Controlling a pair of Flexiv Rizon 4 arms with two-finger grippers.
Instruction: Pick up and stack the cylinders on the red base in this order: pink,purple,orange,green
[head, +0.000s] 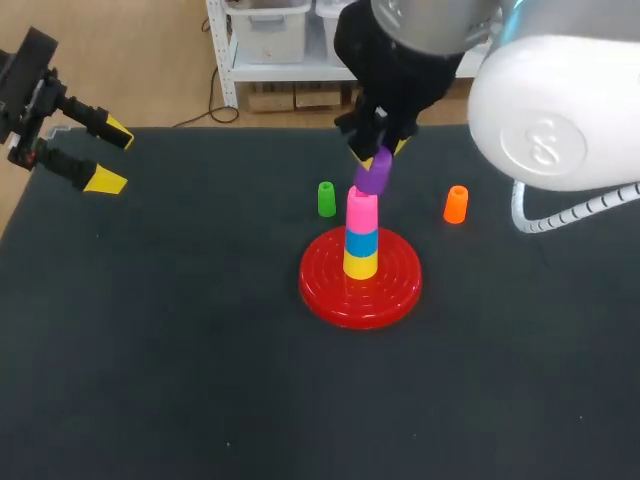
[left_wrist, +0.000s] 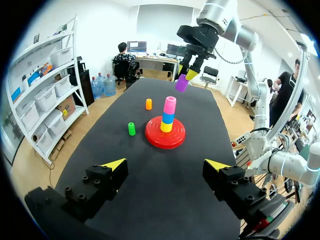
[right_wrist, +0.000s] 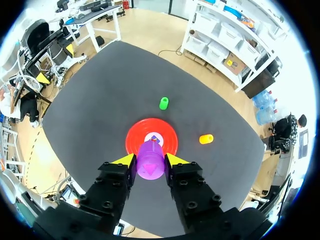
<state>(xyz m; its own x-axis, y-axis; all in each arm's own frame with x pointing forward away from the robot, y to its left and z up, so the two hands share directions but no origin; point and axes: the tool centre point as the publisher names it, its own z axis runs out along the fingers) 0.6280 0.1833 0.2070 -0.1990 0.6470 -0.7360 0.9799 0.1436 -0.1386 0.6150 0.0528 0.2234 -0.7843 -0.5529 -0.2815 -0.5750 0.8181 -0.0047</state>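
Nearest you, bare tabletop (head: 180, 380), dark. Next the red base (head: 325, 290), flat on the tabletop near the middle. On its centre sits a stack: yellow cylinder (head: 361, 264) at the bottom, blue cylinder (head: 361, 242) on it, pink cylinder (head: 361, 211) on top, all upright.

Just above the pink one is the purple cylinder (head: 374, 172), tilted and grasped in your right end effector (head: 380, 152), one yellow-tipped finger on each side. The left wrist view shows a small gap between purple and pink, so they are not touching, and purple sits slightly off the stack's line. In the right wrist view the purple cylinder (right_wrist: 150, 159) sits between the fingers and covers most of the stack, with the base (right_wrist: 134, 140) showing as a red ring around it.

Past the base, the green cylinder (head: 326, 199) stands on the tabletop on the base's left side, near it but apart. The orange cylinder (head: 456, 204) stands on the right side, farther from the base.

Your left end effector (head: 111, 156) hangs over the far left corner, well apart from everything. It is released: fingers spread wide, nothing between them, and the left wrist view shows only tabletop there.
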